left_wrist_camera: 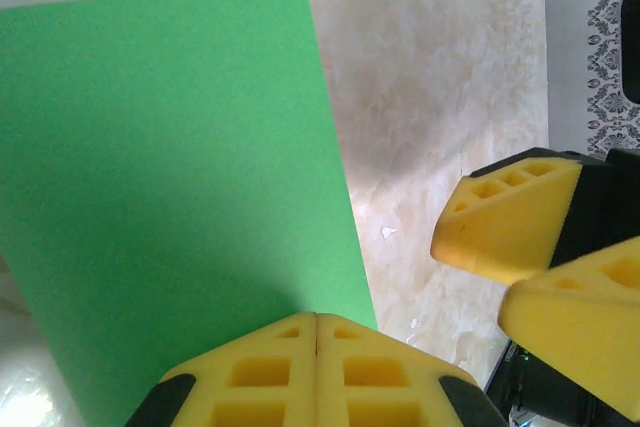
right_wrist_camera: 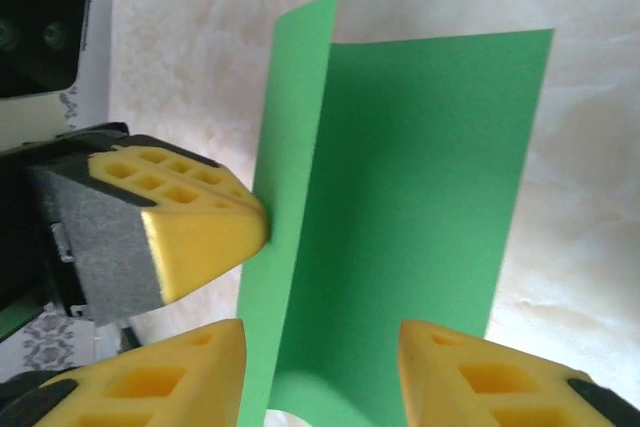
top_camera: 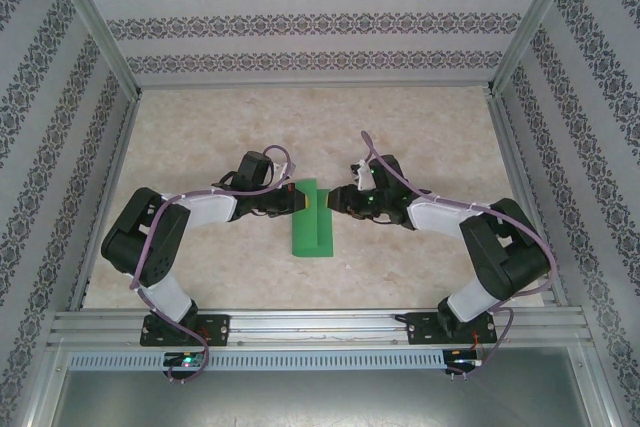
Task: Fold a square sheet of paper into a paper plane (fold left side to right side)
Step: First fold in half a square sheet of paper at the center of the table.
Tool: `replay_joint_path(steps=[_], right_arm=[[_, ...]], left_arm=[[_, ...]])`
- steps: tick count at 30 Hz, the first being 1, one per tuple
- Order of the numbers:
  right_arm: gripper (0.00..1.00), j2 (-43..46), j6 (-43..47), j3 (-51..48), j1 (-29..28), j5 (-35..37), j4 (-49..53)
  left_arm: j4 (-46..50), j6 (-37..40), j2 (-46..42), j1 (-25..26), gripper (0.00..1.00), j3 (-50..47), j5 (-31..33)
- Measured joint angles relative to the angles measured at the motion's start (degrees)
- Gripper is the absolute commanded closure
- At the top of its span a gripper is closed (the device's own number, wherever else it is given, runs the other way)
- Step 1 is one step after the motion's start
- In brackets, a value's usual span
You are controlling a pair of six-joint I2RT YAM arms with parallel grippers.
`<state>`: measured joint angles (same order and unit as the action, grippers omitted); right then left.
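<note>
thin bright-green square sheet of paper point(top_camera: 309, 235) lies mid-table, one flap raised along a crease; left gripper point(left_wrist_camera: 316, 321) jaws fully closed, tip touching the flap; right gripper point(right_wrist_camera: 322, 342) jaws partly apart astride the sheet, gripping nothing; beige marbled table point(top_camera: 430, 127) beyond.

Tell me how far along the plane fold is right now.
Done: the square sheet of paper has a fold line, with one flap raised. In hand: the left tool, shut, touches that flap; the right tool is open over the flat part. Left: the flap isn't laid flat, and no pointed plane shape shows yet.
</note>
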<state>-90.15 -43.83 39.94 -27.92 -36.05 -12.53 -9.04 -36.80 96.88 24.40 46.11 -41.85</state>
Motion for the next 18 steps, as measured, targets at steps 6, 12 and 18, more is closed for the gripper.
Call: replay_joint_path(steps=[6,12,18], right_arm=[[0.5,-2.8,-2.8,-0.2,-2.1,-2.2,-4.3],[0.55,-7.8,-5.2,0.8,-3.8,-3.2,-7.4],[0.69,-9.6,-7.4,1.7,-4.6,-4.0,-10.7]], left_arm=[[-0.1,0.0,0.0,0.0,0.98,0.0,0.1],[-0.4,0.0,0.0,0.0,0.98,0.0,0.1],[-0.4,0.0,0.0,0.0,0.99,0.0,0.1]])
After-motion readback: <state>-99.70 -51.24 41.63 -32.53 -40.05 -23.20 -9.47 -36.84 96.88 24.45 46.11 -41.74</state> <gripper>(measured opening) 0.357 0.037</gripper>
